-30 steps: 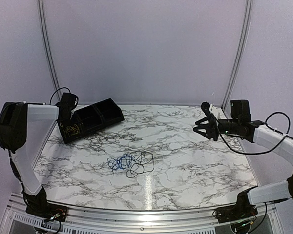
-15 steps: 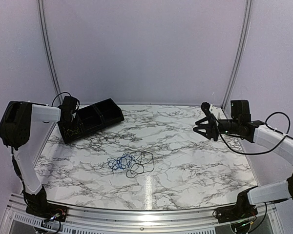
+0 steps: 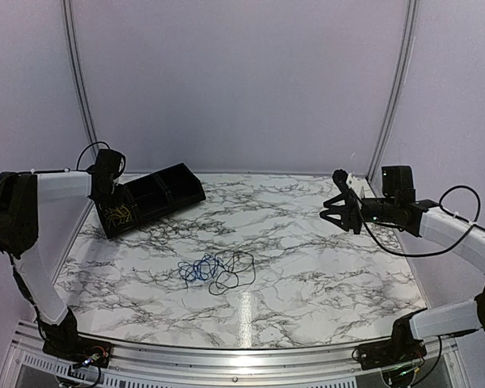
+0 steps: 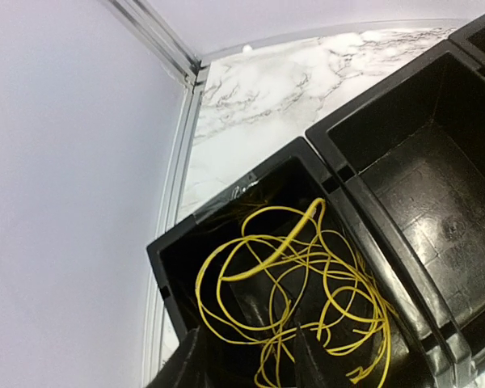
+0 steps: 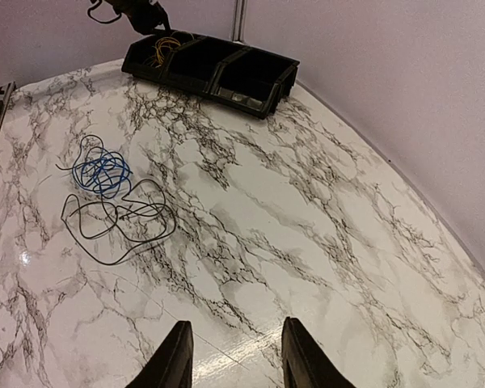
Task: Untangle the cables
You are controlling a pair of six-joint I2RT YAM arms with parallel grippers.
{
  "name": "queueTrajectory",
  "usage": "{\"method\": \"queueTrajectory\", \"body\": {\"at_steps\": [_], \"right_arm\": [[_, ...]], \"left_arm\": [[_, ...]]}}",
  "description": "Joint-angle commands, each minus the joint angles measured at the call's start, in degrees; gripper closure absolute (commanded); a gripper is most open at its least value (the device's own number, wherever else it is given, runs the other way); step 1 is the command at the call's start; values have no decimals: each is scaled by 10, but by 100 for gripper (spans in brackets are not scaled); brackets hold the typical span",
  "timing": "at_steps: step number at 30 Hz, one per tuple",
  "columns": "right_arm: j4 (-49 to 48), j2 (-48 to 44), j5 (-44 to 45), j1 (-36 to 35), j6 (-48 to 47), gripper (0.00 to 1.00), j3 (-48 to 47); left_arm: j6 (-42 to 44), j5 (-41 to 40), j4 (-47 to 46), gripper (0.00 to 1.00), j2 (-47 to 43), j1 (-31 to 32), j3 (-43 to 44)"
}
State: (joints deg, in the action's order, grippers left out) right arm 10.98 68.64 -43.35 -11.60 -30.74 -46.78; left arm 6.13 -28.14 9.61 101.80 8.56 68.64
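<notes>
A yellow cable (image 4: 299, 283) lies as a loose coil in the end compartment of the black bin (image 4: 339, 174). My left gripper (image 4: 246, 335) hangs just above it, open, with strands lying below and between its fingers but not pinched. In the top view the left gripper (image 3: 107, 198) is over the yellow cable (image 3: 120, 214). A blue cable (image 3: 199, 268) and a black cable (image 3: 234, 271) lie entangled mid-table. My right gripper (image 3: 331, 208) hovers open at the right, far from them, with nothing between its fingers (image 5: 182, 356).
The black bin (image 3: 158, 194) has three compartments and sits tilted at the back left, near the wall rail (image 4: 182, 162). Its other two compartments hold nothing. From the right wrist view, the blue cable (image 5: 101, 171) and black cable (image 5: 117, 222) lie far left of the right gripper (image 5: 234, 327).
My left gripper has opened and let the yellow cable go into the bin's end compartment, and it has risen a little. The right arm has not moved.
</notes>
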Motion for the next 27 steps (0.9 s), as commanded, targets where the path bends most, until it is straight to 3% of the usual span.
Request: {"method": "queueTrajectory", "body": {"at_steps": [1,9,13,18,22,27], "right_arm": [[2,-7,4,7,-9,62,-5],[2,-1,4,7,-9,62,-4],[3,5,-3,7,-12,62,-3],[-18,10,-17,6,14,62,3],[-33,30,-3,-27,49,62,-16],[17,94,34,-102,30,62,-86]], "left_arm": [[-8,-1,25,57,-30,-3,15],[-39,80,43,53,-131,15,10],[-46,194,-4,52,-221,82,-32],[-12,272,-87,51,-286,221,-68],[-28,342,-157,42,-286,273,-67],[-74,313,-189,43,-232,273,-79]]}}
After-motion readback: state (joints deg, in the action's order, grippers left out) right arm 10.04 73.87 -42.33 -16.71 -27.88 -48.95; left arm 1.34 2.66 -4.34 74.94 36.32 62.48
